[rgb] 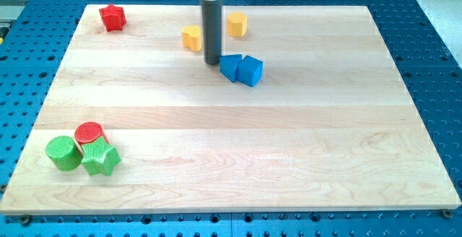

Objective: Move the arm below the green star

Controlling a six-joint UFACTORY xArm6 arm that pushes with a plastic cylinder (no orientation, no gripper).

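Nearest the view's bottom, at the lower left of the wooden board (289, 157), sits the green star (100, 159). It touches a red cylinder (90, 133) just above it and a green cylinder (63, 153) on its left, the three packed in a tight cluster.

From my seat I see my tip (212, 63) well apart from that group, up near the view's top and a little left of centre, far above and to the right of the star. It is a bare rod end resting on the board, with nothing to grip, and it stands just beside the left edge of two blue blocks (242, 69) that touch each other.

Two yellow blocks flank the rod higher up, one on its left (191, 38) and one on its right (237, 24). A red star-like block (112, 17) lies near the board's top left corner.
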